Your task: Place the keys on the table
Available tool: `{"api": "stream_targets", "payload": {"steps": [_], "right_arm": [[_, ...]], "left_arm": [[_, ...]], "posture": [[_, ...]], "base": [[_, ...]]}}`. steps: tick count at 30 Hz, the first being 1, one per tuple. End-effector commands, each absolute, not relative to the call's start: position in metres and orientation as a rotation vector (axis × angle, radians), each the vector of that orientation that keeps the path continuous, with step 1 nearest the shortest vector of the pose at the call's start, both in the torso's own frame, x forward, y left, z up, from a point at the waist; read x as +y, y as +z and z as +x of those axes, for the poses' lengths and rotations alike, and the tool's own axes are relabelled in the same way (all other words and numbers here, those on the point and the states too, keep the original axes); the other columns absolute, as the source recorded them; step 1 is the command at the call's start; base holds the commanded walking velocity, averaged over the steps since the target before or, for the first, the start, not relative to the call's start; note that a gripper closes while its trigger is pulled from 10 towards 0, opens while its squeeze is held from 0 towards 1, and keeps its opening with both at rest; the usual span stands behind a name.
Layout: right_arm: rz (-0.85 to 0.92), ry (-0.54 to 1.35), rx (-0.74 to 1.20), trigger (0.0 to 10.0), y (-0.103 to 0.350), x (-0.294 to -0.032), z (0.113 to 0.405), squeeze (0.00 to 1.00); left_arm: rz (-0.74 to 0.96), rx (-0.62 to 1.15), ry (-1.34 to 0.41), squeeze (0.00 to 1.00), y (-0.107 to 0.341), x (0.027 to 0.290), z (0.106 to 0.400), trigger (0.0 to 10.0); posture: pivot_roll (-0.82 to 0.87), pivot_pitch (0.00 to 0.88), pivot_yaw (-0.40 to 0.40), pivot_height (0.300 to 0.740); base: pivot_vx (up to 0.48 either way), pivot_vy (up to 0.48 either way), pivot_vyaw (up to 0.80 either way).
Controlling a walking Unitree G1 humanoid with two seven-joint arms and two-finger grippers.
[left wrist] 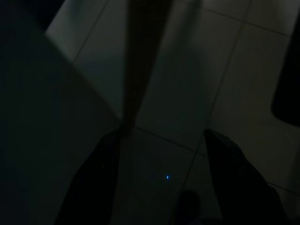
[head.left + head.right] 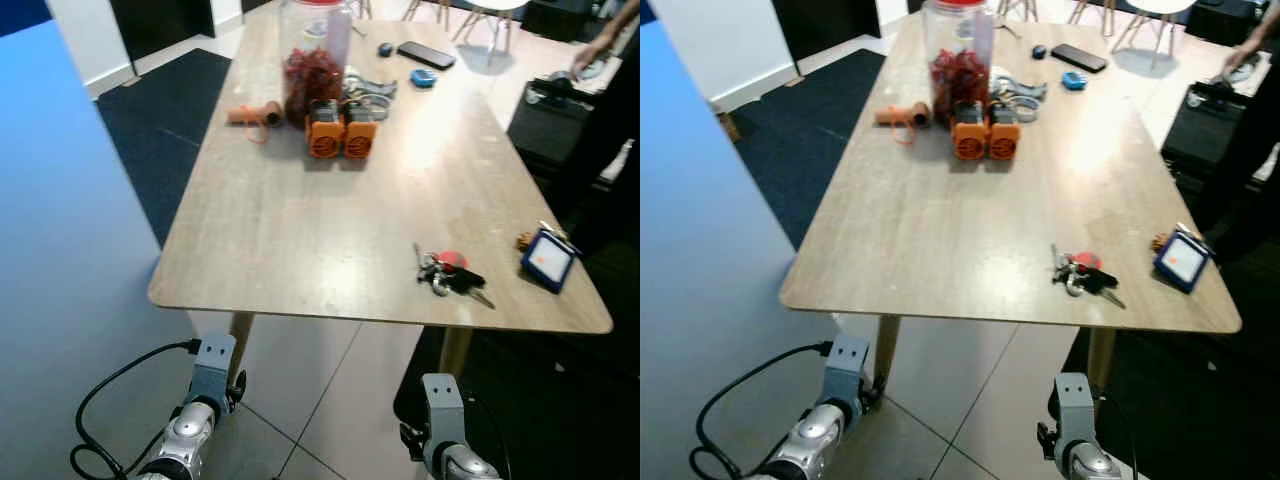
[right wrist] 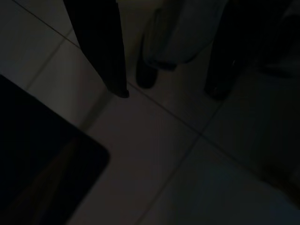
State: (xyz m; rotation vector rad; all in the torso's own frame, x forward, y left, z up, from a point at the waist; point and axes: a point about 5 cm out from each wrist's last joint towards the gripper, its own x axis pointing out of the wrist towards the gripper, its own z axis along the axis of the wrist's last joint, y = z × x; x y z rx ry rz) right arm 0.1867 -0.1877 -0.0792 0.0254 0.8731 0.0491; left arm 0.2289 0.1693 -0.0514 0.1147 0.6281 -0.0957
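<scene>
The bunch of metal keys with red tag (image 2: 450, 271) lies on the pale wooden worktop (image 2: 300, 230); both grippers hang low with released jaws, so nothing needs moving.

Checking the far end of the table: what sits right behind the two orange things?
Behind the two orange things stands a clear jar holding red contents. Beside it lies a grey metal tangle. Anything directly behind the jar is covered, so I cannot tell.
</scene>
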Motion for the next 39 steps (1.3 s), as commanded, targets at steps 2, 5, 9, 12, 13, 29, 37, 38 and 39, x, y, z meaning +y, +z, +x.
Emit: {"api": "stream_targets", "payload": {"steps": [2,5,9,12,13,29,37,38,39], "right_arm": [[0.022,0.048,0.886,10.0,-0.081,-0.189,0.182,0.00],[0.022,0.050,0.886,10.0,-0.081,-0.189,0.181,0.00],[0.022,0.054,0.888,10.0,-0.082,-0.189,0.181,0.00],[0.022,0.055,0.888,10.0,-0.082,-0.188,0.181,0.00],[0.023,0.056,0.888,10.0,-0.082,-0.188,0.181,0.00],[0.025,0.067,0.903,10.0,-0.083,-0.186,0.178,0.00],[0.049,0.015,0.916,10.0,-0.086,-0.190,0.171,0.00],[0.060,-0.005,0.918,10.0,-0.087,-0.193,0.169,0.00],[0.060,-0.005,0.918,10.0,-0.087,-0.193,0.169,0.00]], "left_arm": [[0.108,0.640,-0.085,0.00,-0.054,0.172,0.224,10.0],[0.106,0.642,-0.085,0.00,-0.054,0.172,0.224,10.0],[0.105,0.643,-0.087,0.00,-0.055,0.172,0.223,10.0],[0.105,0.643,-0.088,0.00,-0.055,0.172,0.223,10.0],[0.104,0.643,-0.088,0.00,-0.055,0.172,0.223,10.0],[0.083,0.639,-0.095,0.00,-0.055,0.172,0.222,10.0],[0.094,0.645,-0.100,0.00,-0.055,0.173,0.221,10.0],[0.095,0.647,-0.099,0.00,-0.056,0.174,0.221,10.0],[0.095,0.647,-0.099,0.00,-0.056,0.174,0.221,10.0]], "posture": [[0.05,0.066,-0.056,0.740],[0.05,0.066,-0.055,0.740],[0.05,0.067,-0.055,0.740],[0.05,0.067,-0.055,0.740],[0.05,0.067,-0.055,0.740],[0.05,0.067,-0.056,0.740],[0.05,0.066,-0.049,0.740],[0.05,0.066,-0.049,0.740],[0.05,0.066,-0.049,0.740]], "base": [[0.000,0.000,0.80],[0.000,0.000,0.80],[0.000,0.000,0.80],[0.000,0.000,0.80],[0.000,0.000,0.80],[0.000,0.000,0.80],[0.000,0.000,0.80],[0.000,0.000,0.80],[0.000,0.000,0.80]]}}
